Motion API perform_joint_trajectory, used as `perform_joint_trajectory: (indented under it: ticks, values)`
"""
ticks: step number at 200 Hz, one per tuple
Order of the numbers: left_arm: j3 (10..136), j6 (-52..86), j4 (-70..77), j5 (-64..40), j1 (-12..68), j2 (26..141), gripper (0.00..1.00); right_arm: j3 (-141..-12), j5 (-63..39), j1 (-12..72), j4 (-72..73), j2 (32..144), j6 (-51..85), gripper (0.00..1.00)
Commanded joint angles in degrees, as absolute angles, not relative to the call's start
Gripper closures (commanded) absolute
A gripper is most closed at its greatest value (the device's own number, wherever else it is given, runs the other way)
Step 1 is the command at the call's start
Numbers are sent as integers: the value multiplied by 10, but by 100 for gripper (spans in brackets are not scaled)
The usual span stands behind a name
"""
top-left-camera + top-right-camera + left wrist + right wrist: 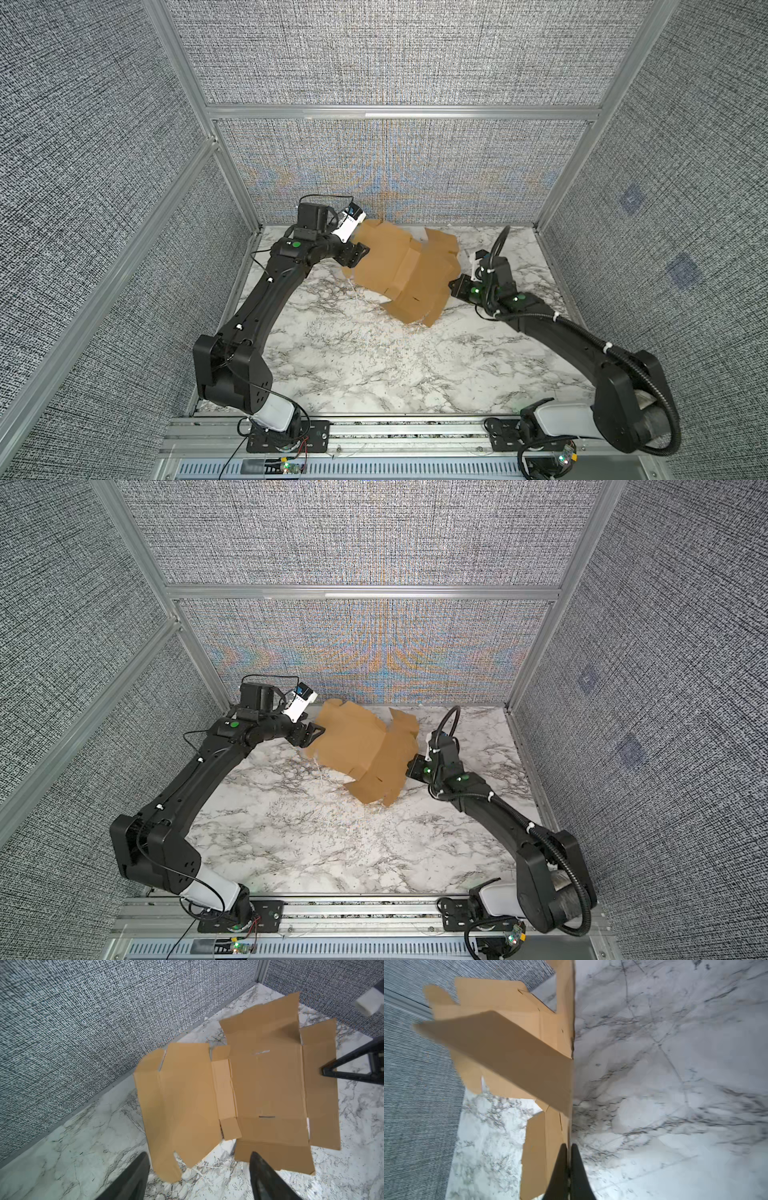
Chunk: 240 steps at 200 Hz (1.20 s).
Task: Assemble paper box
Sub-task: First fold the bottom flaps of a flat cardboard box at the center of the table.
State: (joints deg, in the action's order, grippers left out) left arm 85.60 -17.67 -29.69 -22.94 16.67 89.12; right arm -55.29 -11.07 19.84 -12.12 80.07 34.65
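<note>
Tan box (399, 270), R fingers (560, 1167) pinching, L fingers (133, 1178) apart

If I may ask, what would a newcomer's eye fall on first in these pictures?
The tan die-cut cardboard sheet stands out first, with its flaps unfolded over the marble tabletop near the back wall. The right end effector is shut on one edge of it. The left end effector stands wide open at the opposite side.
</note>
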Motion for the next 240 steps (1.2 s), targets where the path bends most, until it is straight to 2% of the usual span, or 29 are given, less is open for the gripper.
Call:
perform_joint_trajectory:
  ticks: [1,30,68,96,190,240]
  values:
    - [857,-166,-290,-251,161,882,21,-684,-169,167,-436,866,164,100]
    - [828,-150,-271,-281,157,874,20,-870,-115,160,-637,977,28,100]
    - [811,-133,-249,-316,156,875,20,-1040,-29,161,-767,1061,-59,100]
    - [793,-129,-231,-337,156,876,20,-1138,45,160,-830,1108,-75,100]
    - [673,-96,-105,-342,157,885,21,-1172,115,263,-805,1184,1,100]
    - [582,-64,-70,-338,161,877,27,-1249,191,259,-854,1200,-6,100]
